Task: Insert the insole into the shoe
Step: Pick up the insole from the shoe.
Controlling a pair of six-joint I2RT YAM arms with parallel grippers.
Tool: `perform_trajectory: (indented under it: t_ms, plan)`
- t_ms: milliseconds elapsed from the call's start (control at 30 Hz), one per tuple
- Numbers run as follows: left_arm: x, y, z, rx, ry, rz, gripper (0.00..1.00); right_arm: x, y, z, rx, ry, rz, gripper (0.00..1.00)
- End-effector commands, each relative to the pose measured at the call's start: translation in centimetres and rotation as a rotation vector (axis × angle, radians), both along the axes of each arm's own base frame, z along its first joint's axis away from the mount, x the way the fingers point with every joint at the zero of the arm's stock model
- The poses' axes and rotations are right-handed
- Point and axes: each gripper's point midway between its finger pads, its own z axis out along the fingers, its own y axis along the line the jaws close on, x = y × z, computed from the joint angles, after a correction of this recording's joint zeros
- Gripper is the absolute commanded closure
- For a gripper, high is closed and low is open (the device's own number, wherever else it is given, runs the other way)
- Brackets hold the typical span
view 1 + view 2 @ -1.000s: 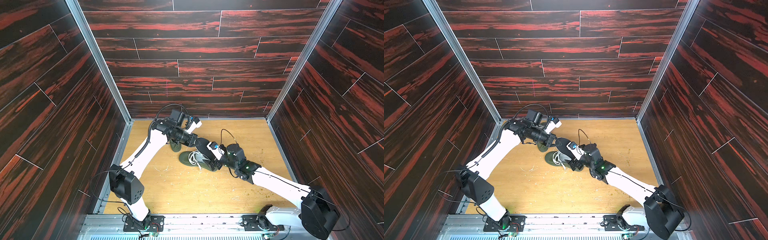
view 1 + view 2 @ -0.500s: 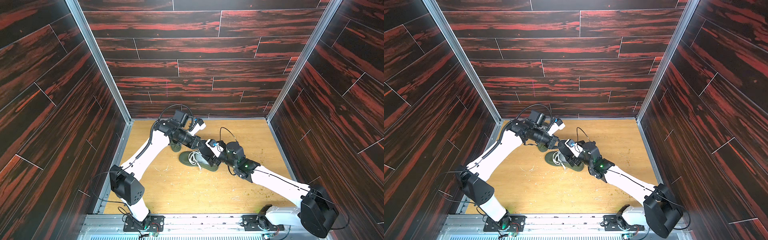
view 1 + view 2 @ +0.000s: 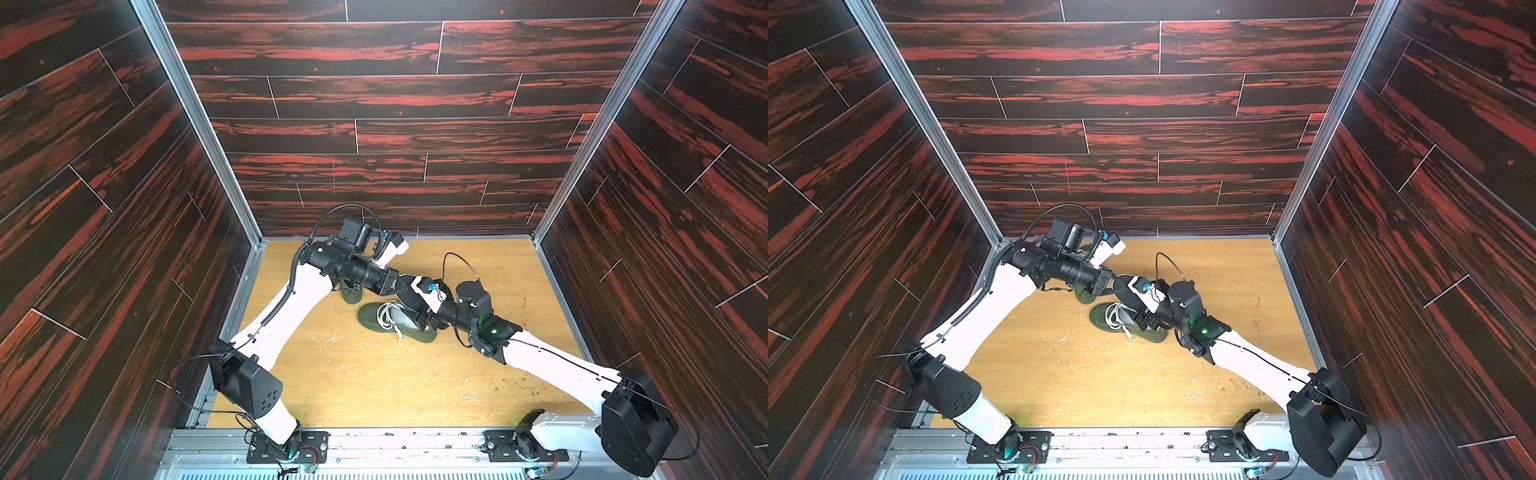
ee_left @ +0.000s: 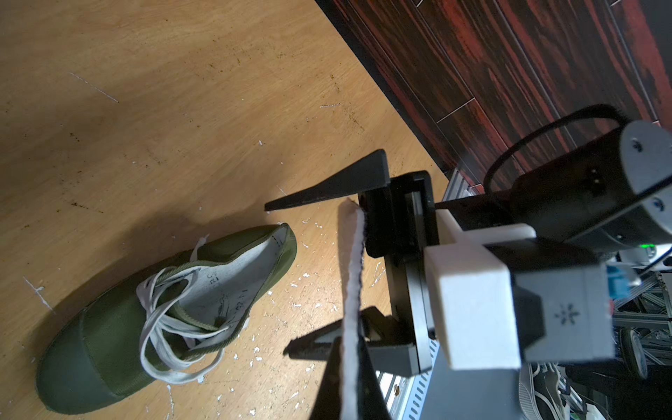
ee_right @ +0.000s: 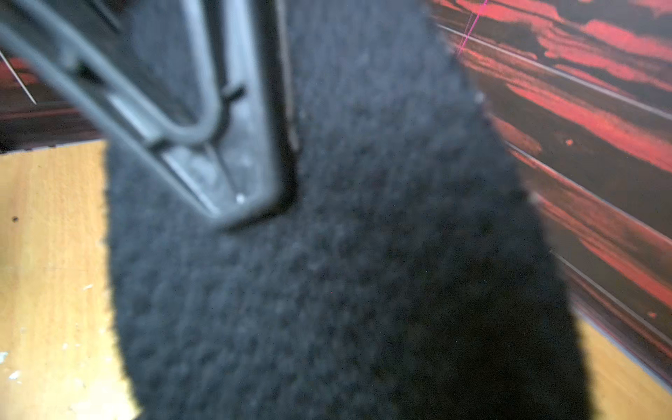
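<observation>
1. The back wall (image 3: 395, 124) was clad in dark planks streaked with red, laid in horizontal courses.
2. The left wall (image 3: 83, 208) and right wall (image 3: 685, 208) had the same planks.
3. A metal post (image 3: 195, 124) ran up each back corner.
4. A thin pink line (image 3: 333, 178) stood upright on the back wall.
5. The floor (image 3: 374, 382) was a light wooden board, scratched and brightly lit.
6. White flecks (image 3: 332, 336) lay scattered near its middle; dark specks (image 3: 515, 388) dotted the right side.
7. A metal rail (image 3: 395, 446) ran along the front edge.
8. In the left wrist view, soft shadows (image 4: 109, 145) crossed the board.
</observation>
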Motion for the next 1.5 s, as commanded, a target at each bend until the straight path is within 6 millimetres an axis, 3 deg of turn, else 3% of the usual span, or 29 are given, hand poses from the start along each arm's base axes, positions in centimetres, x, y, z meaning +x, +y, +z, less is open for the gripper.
perform_trajectory:
  t_ms: [0,400,667,1200,1233,1333,1467]
  plan:
    - [-0.7,0.8,0.2,0.018,-0.012,0.003,1.00,-0.3,-0.1,1.5,0.035,-0.021,0.016,0.16]
    - [0.0,0.8,0.1,0.015,-0.059,0.005,1.00,-0.9,-1.1,0.5,0.039,0.076,0.053,0.39]
    - [0.5,0.8,-0.2,0.022,-0.074,0.015,1.00,-0.8,-1.2,0.2,0.050,0.104,0.048,0.48]
    - [2.3,1.4,-0.4,0.029,-0.063,0.099,1.00,-0.6,-1.3,0.2,0.054,0.121,0.047,0.57]
    - [2.5,1.4,-0.6,0.037,-0.062,0.109,0.97,-0.5,-1.4,0.1,0.051,0.124,0.041,0.57]
    - [3.1,1.7,-1.0,0.059,-0.057,0.151,0.76,0.2,-1.8,-1.1,0.002,0.150,-0.008,0.61]
    - [3.8,2.5,-0.2,0.079,-0.091,0.208,0.60,1.4,-2.8,-3.6,-0.088,0.232,-0.070,0.55]
